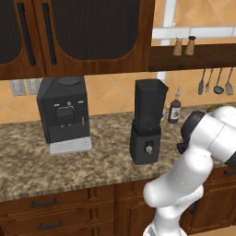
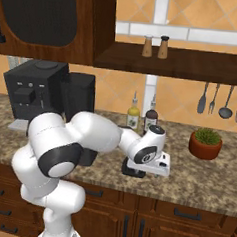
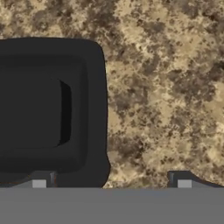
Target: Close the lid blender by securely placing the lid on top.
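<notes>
Arm reached low over the speckled granite counter, gripper pointing down with jaws spread wide, above the small flat black squarish lid lying on the counter, right of the tall black blender.

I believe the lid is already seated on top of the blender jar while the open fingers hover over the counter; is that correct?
Not quite. The lid still lies flat on the granite counter, below the open fingers, as the hand view shows. In the left base view the blender jar's mouth stands uncovered.

Blender stands right of coffee machine on counter.
</notes>
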You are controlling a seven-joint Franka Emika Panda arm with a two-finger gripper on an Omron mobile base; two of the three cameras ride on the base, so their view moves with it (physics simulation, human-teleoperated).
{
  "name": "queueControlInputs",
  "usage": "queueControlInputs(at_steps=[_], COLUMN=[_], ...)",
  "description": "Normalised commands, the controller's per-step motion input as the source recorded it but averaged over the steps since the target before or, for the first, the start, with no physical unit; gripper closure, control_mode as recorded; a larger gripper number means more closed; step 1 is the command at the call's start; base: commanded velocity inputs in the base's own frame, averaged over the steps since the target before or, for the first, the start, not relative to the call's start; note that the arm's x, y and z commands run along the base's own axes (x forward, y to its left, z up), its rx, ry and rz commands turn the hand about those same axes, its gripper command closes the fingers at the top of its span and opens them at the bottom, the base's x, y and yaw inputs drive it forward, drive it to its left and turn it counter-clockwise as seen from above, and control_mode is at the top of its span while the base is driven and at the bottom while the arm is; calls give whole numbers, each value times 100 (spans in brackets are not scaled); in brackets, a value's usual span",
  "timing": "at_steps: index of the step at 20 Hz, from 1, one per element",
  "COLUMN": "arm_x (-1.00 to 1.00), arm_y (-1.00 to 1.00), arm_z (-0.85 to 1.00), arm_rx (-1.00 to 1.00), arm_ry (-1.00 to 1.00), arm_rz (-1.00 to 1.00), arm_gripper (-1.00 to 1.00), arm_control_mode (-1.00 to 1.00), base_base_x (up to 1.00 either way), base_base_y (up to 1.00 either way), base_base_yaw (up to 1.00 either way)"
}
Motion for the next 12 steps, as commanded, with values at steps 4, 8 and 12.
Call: queueControlInputs(at_steps=[4, 8, 12], arm_x=[16, 13, 8], arm_y=[0, 2, 1], arm_z=[-8, -8, -7], arm_rx=[0, 0, 0], arm_ry=[0, 0, 0], arm_rz=[0, 0, 0], arm_gripper=[-100, -100, -100], arm_control_mode=[-100, -100, -100], base_base_x=[0, 0, 0], base_base_y=[0, 0, 0], base_base_yaw=[0, 0, 0])
